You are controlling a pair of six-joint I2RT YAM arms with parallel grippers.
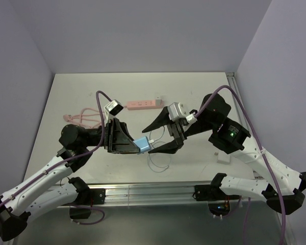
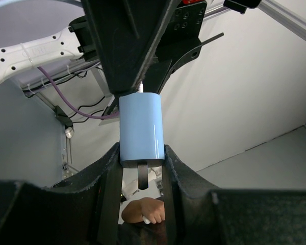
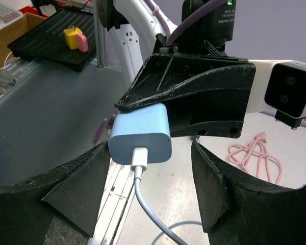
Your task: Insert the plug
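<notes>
Plug (image 1: 142, 144) in the air over the near middle of the table (image 1: 194, 87), clamped by its sides between the fingers of the left gripper (image 2: 141, 155). Prong end pointing toward the left wrist, with one prong visible in the gap between those fingers; cable end facing the right arm. Thin pale cable (image 3: 143, 199) hanging from that end to a loose loop on the table. Right gripper (image 3: 149, 148) spread wide, a finger on either side of the plug, a gap on one side only, nothing gripped. Pink power strip (image 1: 144, 104) flat at the far middle of the table, well apart from the plug; pink cord (image 1: 84, 117) bunched to its left.

Step judged: mid-air hand-over, insertion not begun. Next move probably: close the right fingers squarely on the cable-end half of the body without pinching the cable; release by the left so the prongs come free; then carry to the strip, prongs lined up with a socket. Risk: plug twisting during the swap
</notes>
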